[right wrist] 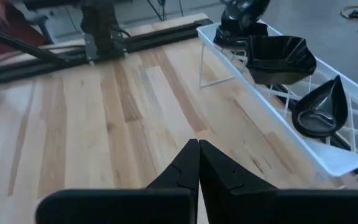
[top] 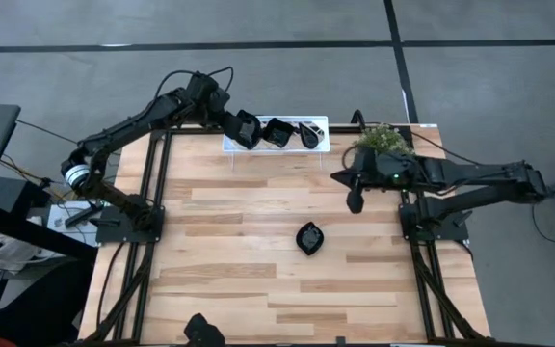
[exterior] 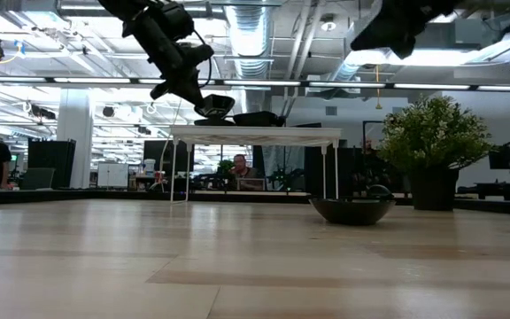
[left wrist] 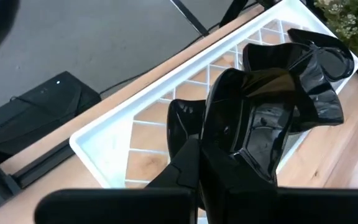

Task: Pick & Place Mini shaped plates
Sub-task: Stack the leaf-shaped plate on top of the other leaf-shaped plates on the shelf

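**Operator:** Two arms are showing. Which one is working, and what are its fingers doing?

**Technician:** The left gripper [top: 247,130] is hovering over the left end of the white lattice tray [top: 322,146] at the far edge of the table [top: 249,241]. Its fingers are clamped on a wavy-edged black plate [left wrist: 253,124], which is hanging just above the lattice. Two more plates are sitting in the tray beside it: a wavy square [right wrist: 278,57] and a teardrop [right wrist: 319,109].

**Operator:** And the other arm?

**Technician:** The right gripper [top: 356,200] is waiting above the table's right side, near the potted plant [top: 383,140]. Its fingers are pressed together and holding nothing.

**Operator:** Where is the next plate lying?

**Technician:** One loose plate [top: 309,237] is resting on the table, right of centre. It is lying toward the near edge from the right gripper, close by, and well apart from the left gripper. The right arm is judged the nearer one for that pick; its fingers would need opening first. The plate's long axis cannot be determined reliably from these views.
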You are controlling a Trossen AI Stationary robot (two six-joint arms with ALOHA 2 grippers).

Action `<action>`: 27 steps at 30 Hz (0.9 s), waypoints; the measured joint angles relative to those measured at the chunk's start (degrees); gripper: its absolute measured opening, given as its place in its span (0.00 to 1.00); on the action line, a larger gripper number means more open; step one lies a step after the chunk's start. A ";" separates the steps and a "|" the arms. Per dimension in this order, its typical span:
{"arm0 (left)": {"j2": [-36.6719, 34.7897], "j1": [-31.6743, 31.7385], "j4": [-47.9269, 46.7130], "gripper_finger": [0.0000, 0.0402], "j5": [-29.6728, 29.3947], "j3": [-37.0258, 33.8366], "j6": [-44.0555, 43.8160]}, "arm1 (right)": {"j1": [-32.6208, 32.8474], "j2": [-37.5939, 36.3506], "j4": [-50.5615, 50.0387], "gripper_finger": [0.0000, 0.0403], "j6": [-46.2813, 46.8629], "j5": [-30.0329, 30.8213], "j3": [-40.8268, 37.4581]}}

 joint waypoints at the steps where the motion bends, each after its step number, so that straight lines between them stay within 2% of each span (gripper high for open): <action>1: 0.00 0.19 -0.05 0.00 0.09 0.00 -0.18 | -0.38 -1.29 0.76 0.00 0.22 -0.53 -1.23; 8: 0.00 0.62 -0.90 0.00 6.03 0.00 -1.24 | -1.14 -7.85 5.68 0.00 1.79 -1.29 -7.83; 14: 0.00 2.50 -3.33 0.00 6.18 0.12 -0.92 | -1.14 -8.54 4.89 0.00 3.14 -1.67 -8.46; 19: 0.58 3.29 -6.53 0.00 6.12 3.50 0.64 | -1.12 -8.40 4.94 0.00 3.29 -2.57 -8.46; 27: 6.75 3.34 -13.94 0.00 6.78 9.82 0.80 | -1.84 -9.72 2.93 0.00 0.02 -2.51 -8.48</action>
